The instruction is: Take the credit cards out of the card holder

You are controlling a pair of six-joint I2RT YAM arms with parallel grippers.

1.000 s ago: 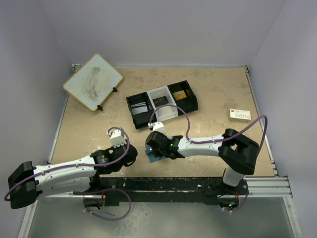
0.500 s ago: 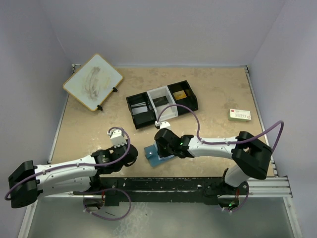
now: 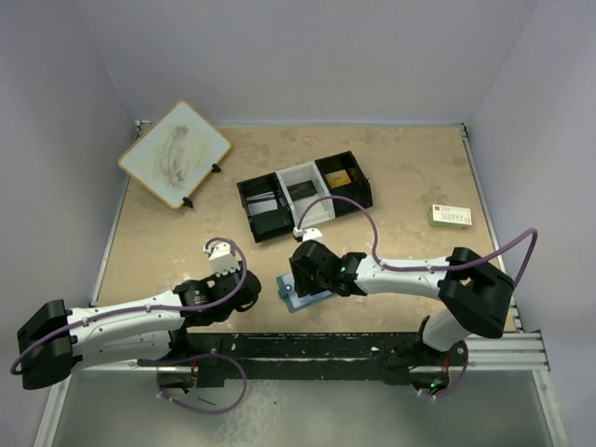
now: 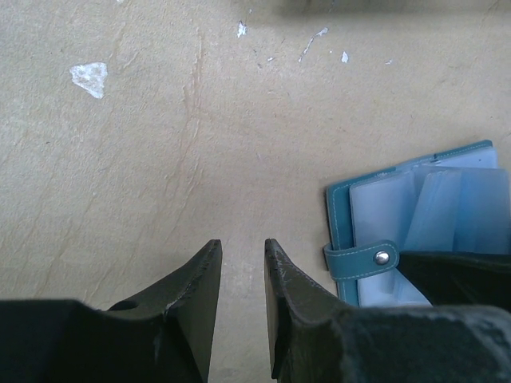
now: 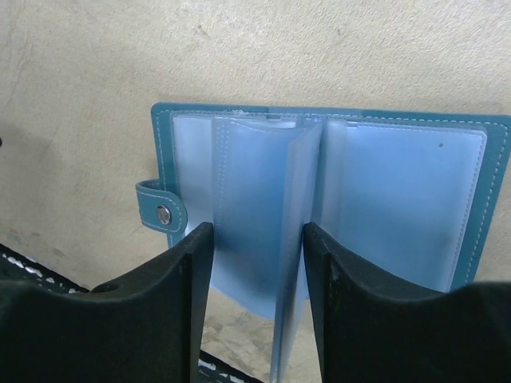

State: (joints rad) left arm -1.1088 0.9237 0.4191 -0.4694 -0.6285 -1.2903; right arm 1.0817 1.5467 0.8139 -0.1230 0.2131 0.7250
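Shifted rightward since a second ago: right gripper (image 5: 257,239), jaws apart astride pale pocket leaves of one flat blue folding card holder (image 5: 399,199), lying open at near edge of tan table (image 3: 400,168). Beside it, left gripper (image 4: 242,255) slightly parted, empty. One white rectangular box (image 3: 451,216): print illegible.

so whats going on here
The right arm's tool is down over the blue card holder, which lies open on the table near the front edge. The tool is open, one finger on either side of the pale inner sleeves. The left tool hovers beside the holder, fingers slightly apart and empty. Whether the sleeves hold any cards cannot be told from these views.
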